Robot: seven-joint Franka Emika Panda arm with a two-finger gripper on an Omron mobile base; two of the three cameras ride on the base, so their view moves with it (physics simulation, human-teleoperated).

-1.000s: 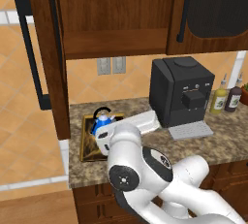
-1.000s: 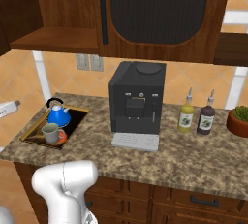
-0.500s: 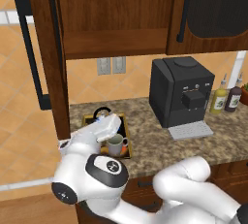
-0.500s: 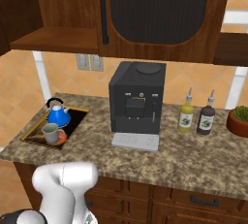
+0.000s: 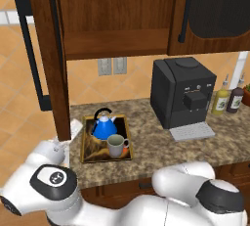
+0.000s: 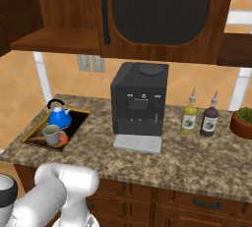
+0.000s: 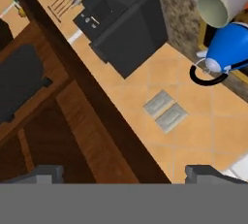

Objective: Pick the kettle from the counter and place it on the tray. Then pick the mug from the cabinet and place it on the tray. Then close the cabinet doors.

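The blue kettle (image 5: 103, 127) (image 6: 60, 118) (image 7: 231, 48) and the grey mug (image 5: 116, 146) (image 6: 51, 134) (image 7: 221, 1) both stand on the gold-rimmed tray (image 5: 87, 146) (image 6: 30, 137) at the counter's (image 5: 161, 151) left end. Above it the cabinet (image 5: 114, 19) (image 6: 54, 34) has its left door (image 5: 49, 58) swung out edge-on, and its right door (image 5: 215, 10) (image 6: 165, 7) lies flat against the front. My gripper (image 5: 68, 137) (image 7: 127, 173) is open, low at the left, just under that left door's bottom corner. In the hand view the cabinet's underside (image 7: 87, 87) runs between the fingertips (image 7: 46, 173).
A black coffee machine (image 5: 183, 95) (image 6: 138, 103) stands mid-counter. Two bottles (image 6: 199, 118) and a potted plant (image 6: 242, 122) are to its right. Wall outlets (image 5: 111, 66) sit over the tray. Dark drawers (image 6: 197, 204) run below the counter.
The arm has swung left and down from over the tray to the open left door's foot, uncovering the kettle and mug. The jaws stayed open.
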